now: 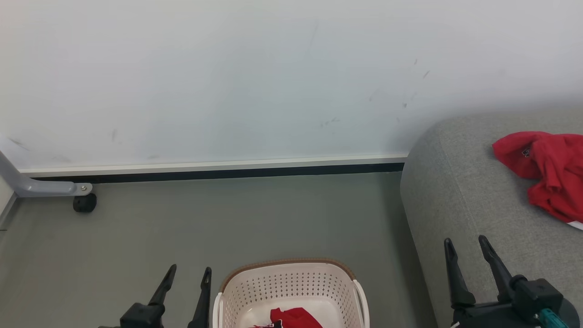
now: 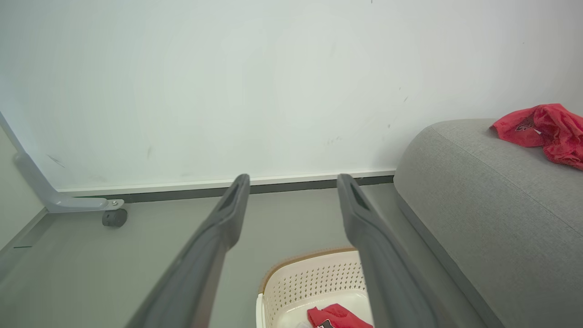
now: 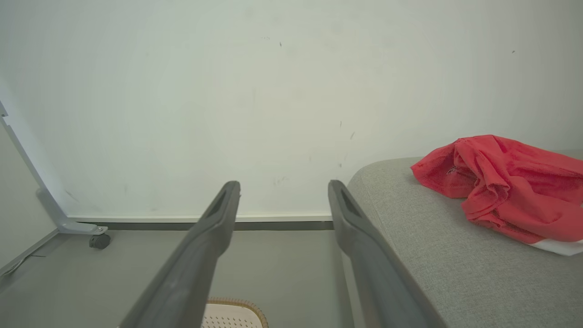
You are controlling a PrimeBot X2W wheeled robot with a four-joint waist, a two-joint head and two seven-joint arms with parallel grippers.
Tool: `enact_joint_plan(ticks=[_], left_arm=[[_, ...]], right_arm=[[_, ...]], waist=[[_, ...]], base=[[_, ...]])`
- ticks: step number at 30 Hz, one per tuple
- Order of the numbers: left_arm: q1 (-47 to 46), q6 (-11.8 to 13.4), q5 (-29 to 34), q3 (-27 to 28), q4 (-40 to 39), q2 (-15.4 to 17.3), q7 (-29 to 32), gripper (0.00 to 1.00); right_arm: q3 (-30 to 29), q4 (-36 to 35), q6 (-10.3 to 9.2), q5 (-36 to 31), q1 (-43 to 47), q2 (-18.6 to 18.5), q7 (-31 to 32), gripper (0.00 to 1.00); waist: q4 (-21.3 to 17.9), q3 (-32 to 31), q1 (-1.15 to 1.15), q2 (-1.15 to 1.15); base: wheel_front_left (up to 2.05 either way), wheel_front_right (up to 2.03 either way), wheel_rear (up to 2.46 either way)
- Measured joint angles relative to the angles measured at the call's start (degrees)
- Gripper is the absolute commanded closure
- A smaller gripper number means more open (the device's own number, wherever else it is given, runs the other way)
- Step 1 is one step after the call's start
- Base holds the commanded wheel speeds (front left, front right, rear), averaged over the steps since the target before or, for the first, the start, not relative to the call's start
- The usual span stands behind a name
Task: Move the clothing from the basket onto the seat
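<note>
The cream perforated basket (image 1: 291, 282) with a brown rim stands on the floor at the bottom centre, and a red piece of clothing (image 1: 296, 317) lies in its bottom. Another crumpled red garment (image 1: 546, 171) rests on the grey seat (image 1: 455, 200) at the right. My left gripper (image 1: 187, 274) is open just left of the basket, nothing between its fingers. My right gripper (image 1: 467, 244) is open over the seat's front edge, short of the red garment. The left wrist view shows the basket (image 2: 314, 278) below the fingers and the seat (image 2: 492, 205) to the right.
A white wall with a dark baseboard (image 1: 218, 172) runs behind the grey floor. A grey metal leg with a black caster (image 1: 84, 202) stands at the far left. Bare floor (image 1: 250, 218) lies between basket and wall.
</note>
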Motion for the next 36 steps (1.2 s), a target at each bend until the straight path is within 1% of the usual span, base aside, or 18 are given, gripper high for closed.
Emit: enact_joint_plan(ticks=[7, 15, 29, 36], left_arm=[[3.1, 0.0, 2.3, 4.2, -2.0, -0.1, 0.0, 0.00], [5.4, 0.0, 4.7, 6.7, -4.4, -0.9, 0.0, 0.00], [6.3, 0.0, 6.3, 8.7, -5.9, -1.8, 0.0, 0.00], [6.8, 0.0, 7.7, 9.0, -6.4, -2.3, 0.0, 0.00]], right_arm=[[-1.0, -3.4, -0.71, -0.2, 3.0, 0.0, 0.0, 0.00], [-1.6, -5.3, -1.27, -0.6, 4.1, -0.4, 0.0, 0.00], [-2.2, -6.7, -1.92, -0.6, 6.1, -0.4, 0.0, 0.00], [-2.4, -7.0, -1.93, -0.6, 6.2, -0.4, 0.0, 0.00]], waist=[[0.1, -0.1, 0.00, 0.00], [0.4, -0.1, 0.00, 0.00], [0.5, -0.2, 0.00, 0.00], [0.6, -0.2, 0.00, 0.00]], base=[[0.00, 0.00, 0.00], [0.00, 0.00, 0.00], [0.00, 0.00, 0.00], [0.00, 0.00, 0.00]])
